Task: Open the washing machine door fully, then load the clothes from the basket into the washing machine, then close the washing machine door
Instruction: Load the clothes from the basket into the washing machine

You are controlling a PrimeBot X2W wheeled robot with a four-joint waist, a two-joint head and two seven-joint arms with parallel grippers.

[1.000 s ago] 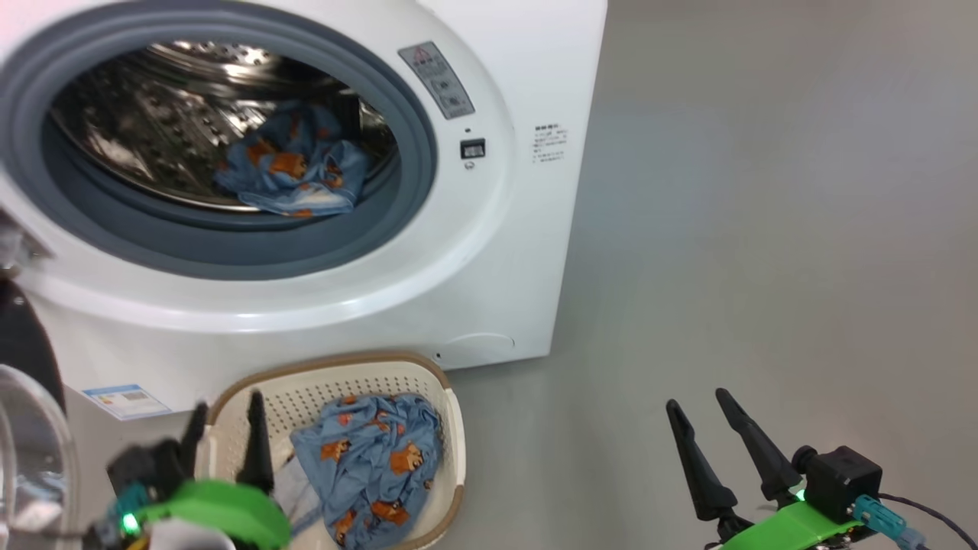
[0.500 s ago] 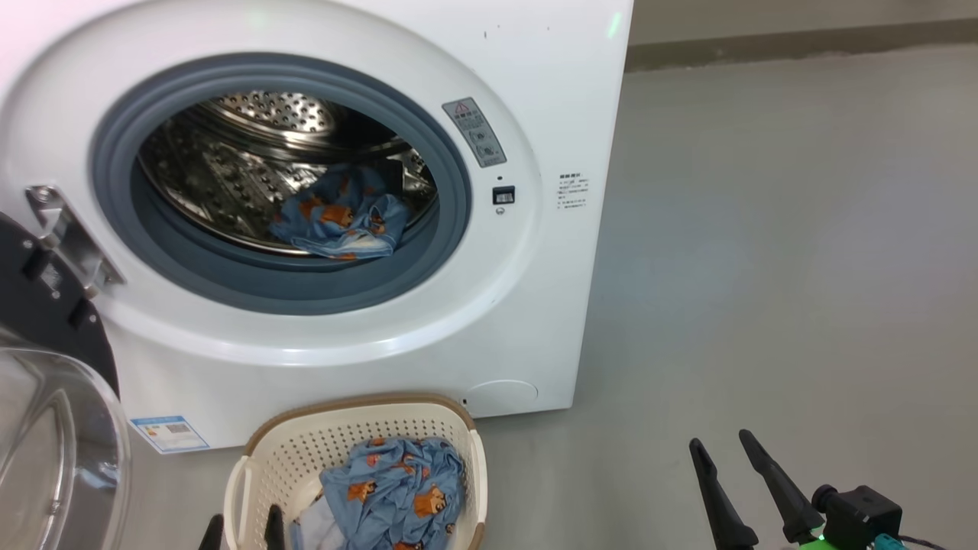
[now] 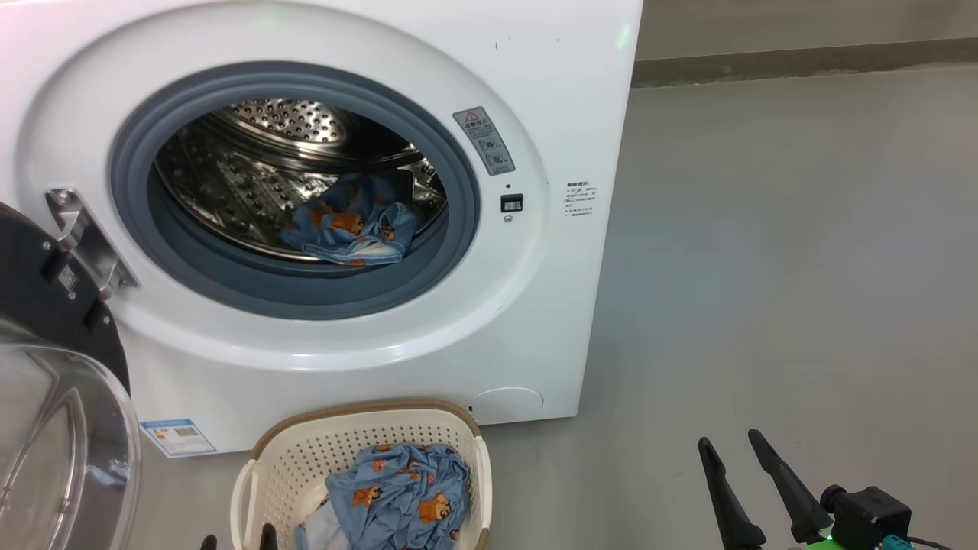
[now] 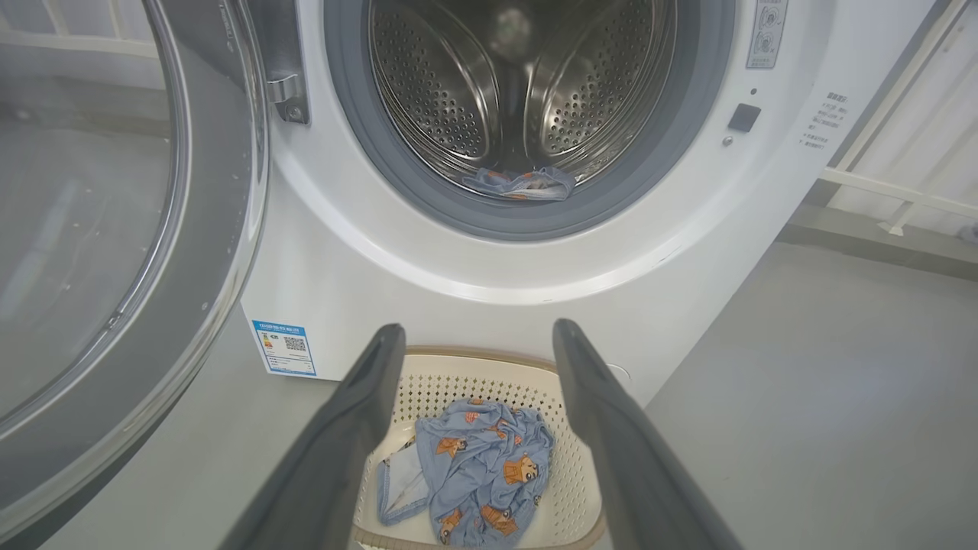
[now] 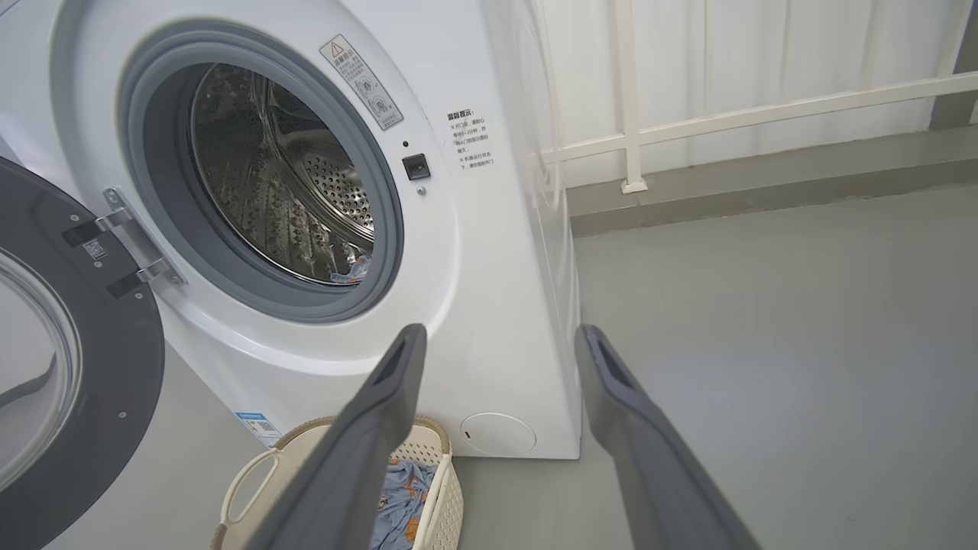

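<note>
Washing machine (image 3: 565,321) spans 9 to 1 o'clock in the head view, mouth unobstructed. Door (image 3: 46,305) stands swung wide at 9 o'clock of the opening, clear of the loading path. Basket (image 3: 367,409) sits on floor (image 3: 764,267) at 6 o'clock, just before the machine front, a short lift to drum (image 3: 252,168). Clothes split: bundle (image 3: 401,496) in basket, piece (image 3: 351,229) low in drum, so loading looks half done. Left gripper (image 4: 475,328) hangs above basket, jaws spread, empty, probably aiming for next pick. Right gripper (image 3: 727,437) at 5 o'clock, jaws apart, empty, parked aside.
</note>
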